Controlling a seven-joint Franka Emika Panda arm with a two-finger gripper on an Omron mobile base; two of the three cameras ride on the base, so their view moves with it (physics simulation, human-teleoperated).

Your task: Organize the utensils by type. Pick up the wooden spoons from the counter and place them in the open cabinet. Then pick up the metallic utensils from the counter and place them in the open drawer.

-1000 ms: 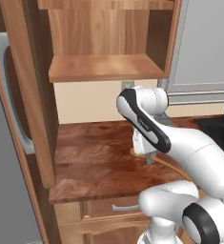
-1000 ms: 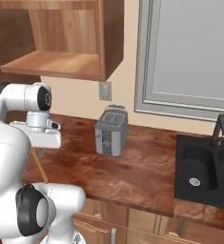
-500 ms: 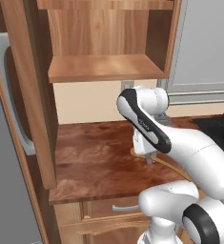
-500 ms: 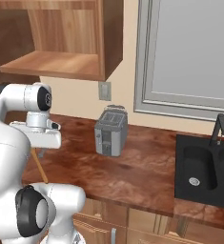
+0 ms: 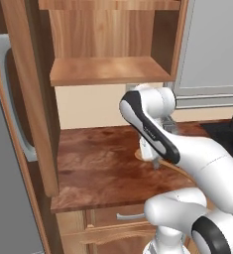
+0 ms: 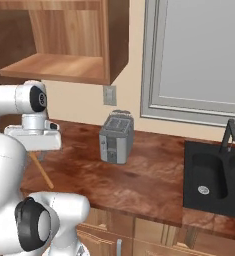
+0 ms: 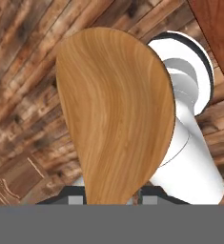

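Because it must go to the open cabinet at twelve o'clock, the hand is clamped on the orange-brown wooden spoon above the counter.

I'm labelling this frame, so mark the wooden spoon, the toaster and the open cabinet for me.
wooden spoon point(image 7: 116, 119): hand view, middle of its bowl.
toaster point(image 6: 116, 138): right base view, its front face.
open cabinet point(image 5: 108, 70): left base view, bare shelf board.
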